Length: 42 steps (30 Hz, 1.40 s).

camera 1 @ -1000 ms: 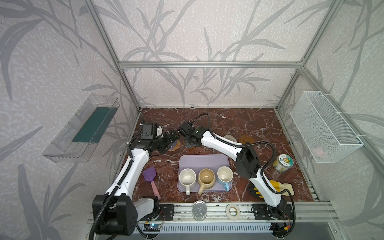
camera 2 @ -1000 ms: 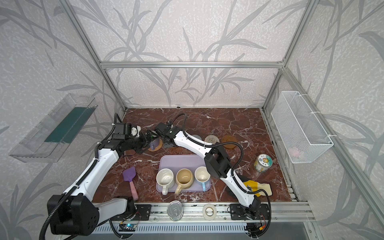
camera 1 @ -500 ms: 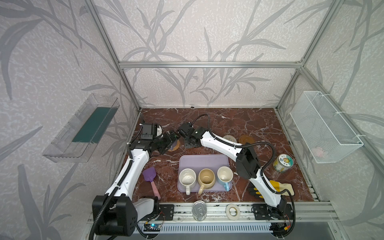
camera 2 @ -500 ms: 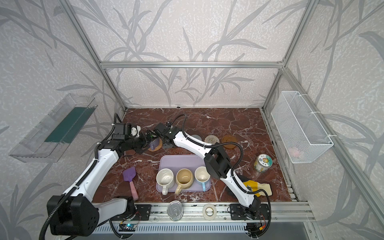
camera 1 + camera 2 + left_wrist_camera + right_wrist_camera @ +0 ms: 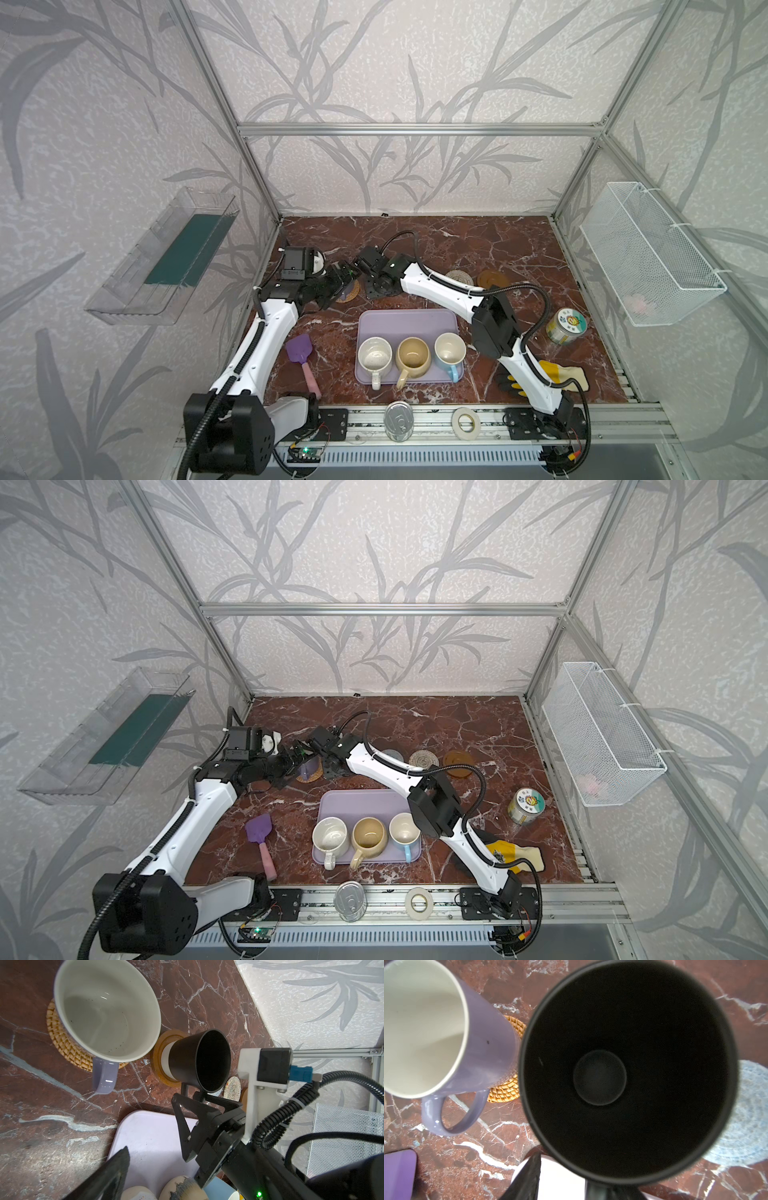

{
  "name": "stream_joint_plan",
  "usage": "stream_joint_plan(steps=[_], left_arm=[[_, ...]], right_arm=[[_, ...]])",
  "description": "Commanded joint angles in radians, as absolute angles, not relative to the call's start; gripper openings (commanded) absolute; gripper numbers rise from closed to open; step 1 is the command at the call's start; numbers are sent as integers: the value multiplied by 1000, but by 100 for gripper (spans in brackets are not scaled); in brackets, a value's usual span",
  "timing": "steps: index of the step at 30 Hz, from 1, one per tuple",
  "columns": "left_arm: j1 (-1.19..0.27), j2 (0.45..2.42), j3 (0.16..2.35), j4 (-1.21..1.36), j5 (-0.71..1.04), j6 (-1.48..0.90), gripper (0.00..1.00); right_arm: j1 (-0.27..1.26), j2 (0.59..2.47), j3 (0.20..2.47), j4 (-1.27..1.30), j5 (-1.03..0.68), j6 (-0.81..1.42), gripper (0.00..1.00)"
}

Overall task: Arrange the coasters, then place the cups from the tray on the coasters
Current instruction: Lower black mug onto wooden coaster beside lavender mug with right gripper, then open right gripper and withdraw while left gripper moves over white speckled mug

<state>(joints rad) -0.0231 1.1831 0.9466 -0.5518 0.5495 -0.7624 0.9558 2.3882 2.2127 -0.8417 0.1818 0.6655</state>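
A lavender cup (image 5: 106, 1012) stands on the woven rattan coaster (image 5: 62, 1043). Beside it a black cup (image 5: 199, 1061) stands on a brown wooden coaster (image 5: 160, 1068). My right gripper (image 5: 193, 1101) is open around the black cup's handle (image 5: 596, 1190), and a gap shows beside one finger (image 5: 529, 1178). My left gripper (image 5: 345, 277) hangs open and empty just left of the lavender cup. The lavender tray (image 5: 407, 322) carries the speckled white (image 5: 375, 355), beige-yellow (image 5: 412, 353) and light blue (image 5: 449, 349) cups. Grey-blue (image 5: 753, 1115), cream (image 5: 459, 277) and a second wooden (image 5: 492, 277) coaster lie bare.
A purple toy shovel (image 5: 299, 347) lies left of the tray. A round tin (image 5: 567, 326) and a yellow-black glove (image 5: 561, 374) sit at the right. A can lid (image 5: 398, 419) and tape roll (image 5: 465, 423) rest on the front rail. A wire basket (image 5: 648, 253) hangs on the right wall.
The right gripper's jaws have parted from the black cup's handle. Both arms and the cups stay where they were.
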Motion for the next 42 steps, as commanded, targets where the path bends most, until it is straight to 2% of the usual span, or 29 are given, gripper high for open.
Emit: stream_joint_plan(steps=[1,6,7,10,12,21,26,33,38,42], left_arm=[[-17,1170,932,-585,560,-755,95],[-16,1139,933,-628,525,-737,95],[-16,1137,938,-643,522,-734,95],[-22,1133,954,-705,503,-718,98],[-30,1127,972,-765,475,-691,99],[-105,1051,1009,-957,350,-641,99],[-245,1005,1001,-1020,270,-646,99],[-305,957,948,-1070,247,-652,99],[-423,967,947,-1171,153,-709,99],[-521,933,903,-1139,128,-788,99]], right_arm=[[962,2371,2197,-825,178,662,50],[962,2317,2140,-793,178,648,50],[962,2301,2124,-786,184,643,54],[962,2241,2061,-756,200,604,79],[963,2201,2031,-747,199,581,87],[963,2008,1832,-678,194,509,95],[963,1897,1712,-627,161,456,99],[965,1759,1578,-525,72,382,99],[963,1617,1391,-370,68,390,99],[964,1582,1350,-391,64,411,99]])
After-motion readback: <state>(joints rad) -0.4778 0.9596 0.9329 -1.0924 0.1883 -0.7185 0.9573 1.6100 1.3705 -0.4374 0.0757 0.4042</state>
